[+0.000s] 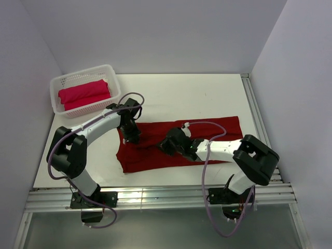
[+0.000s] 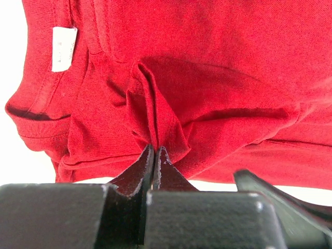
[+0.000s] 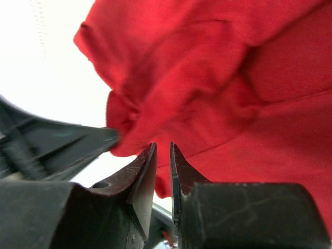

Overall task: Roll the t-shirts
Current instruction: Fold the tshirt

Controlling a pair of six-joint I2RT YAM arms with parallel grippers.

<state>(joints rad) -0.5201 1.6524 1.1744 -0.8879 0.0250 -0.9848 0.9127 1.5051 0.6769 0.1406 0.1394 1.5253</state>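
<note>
The dark crimson t-shirt lies spread across the table's front half, bunched at its left end. My left gripper is shut on a pinched fold of that shirt near its left edge; a white label shows to the left. My right gripper sits over the shirt's middle, its jaws parted by a narrow gap with nothing between them; bunched crimson cloth lies just beyond the tips. The pinkish-red t-shirt lies rolled in the basket.
The white perforated basket stands at the back left corner of the table. Metal rails run along the right and front edges. Grey walls close in the table on three sides.
</note>
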